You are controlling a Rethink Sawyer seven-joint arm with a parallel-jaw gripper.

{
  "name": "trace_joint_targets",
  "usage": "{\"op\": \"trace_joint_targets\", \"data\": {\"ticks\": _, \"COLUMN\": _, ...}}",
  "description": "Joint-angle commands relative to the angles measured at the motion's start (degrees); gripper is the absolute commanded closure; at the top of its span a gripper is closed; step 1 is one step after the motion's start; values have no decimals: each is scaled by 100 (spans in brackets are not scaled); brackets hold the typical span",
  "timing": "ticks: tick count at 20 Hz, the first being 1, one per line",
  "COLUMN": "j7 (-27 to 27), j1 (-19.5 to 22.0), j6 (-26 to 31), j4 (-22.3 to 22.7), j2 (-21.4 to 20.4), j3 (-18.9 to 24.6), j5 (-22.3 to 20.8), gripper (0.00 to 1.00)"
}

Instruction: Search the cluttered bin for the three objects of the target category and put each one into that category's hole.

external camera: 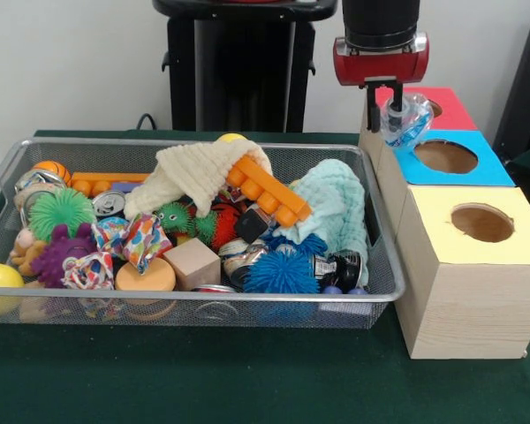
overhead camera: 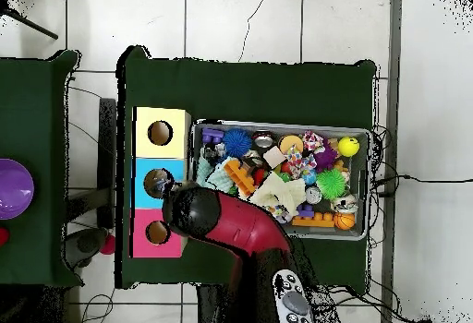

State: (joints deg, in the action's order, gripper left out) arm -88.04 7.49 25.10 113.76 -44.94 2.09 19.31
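Note:
My gripper [external camera: 382,104] hangs above the row of wooden boxes at the right. It is shut on a small see-through crushed plastic bottle [external camera: 405,119]. The bottle hangs above the hole of the blue-topped box [external camera: 490,172]. In the overhead view the bottle [overhead camera: 164,185] shows over the blue box's hole, next to the arm's black wrist [overhead camera: 192,210]. The wire mesh bin [external camera: 203,299] lies to the left, full of clutter. I see no plastic bags in it.
A yellow-topped box [external camera: 442,231] with a round hole stands nearest the camera. The bin holds a pale blue knitted cloth [external camera: 336,208], a cream cloth [external camera: 199,172], orange bricks [external camera: 265,190], spiky balls [external camera: 281,269], cans and a wooden block [external camera: 193,262]. A purple bowl [overhead camera: 11,188] sits on a side table.

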Motion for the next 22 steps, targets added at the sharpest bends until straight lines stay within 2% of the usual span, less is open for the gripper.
{"op": "trace_joint_targets", "data": {"ticks": 1, "j7": -1785, "j1": -56, "j6": -353, "j4": 526, "j2": 222, "j3": 405, "j5": 606, "gripper": 100}}
{"op": "trace_joint_targets", "data": {"ticks": 7, "j7": -1868, "j1": -210, "j6": -370, "j4": 629, "j2": 146, "j3": 470, "j5": 1028, "gripper": 100}}
{"op": "trace_joint_targets", "data": {"ticks": 14, "j7": -1846, "j1": -323, "j6": -667, "j4": 587, "j2": 259, "j3": 616, "j5": 1506, "gripper": 100}}
{"op": "trace_joint_targets", "data": {"ticks": 16, "j7": -1756, "j1": -241, "j6": -926, "j4": 649, "j2": 309, "j3": 806, "j5": 1623, "gripper": 100}}
{"op": "trace_joint_targets", "data": {"ticks": 22, "j7": -1700, "j1": -209, "j6": -1226, "j4": 688, "j2": 392, "j3": 922, "j5": 1774, "gripper": 100}}
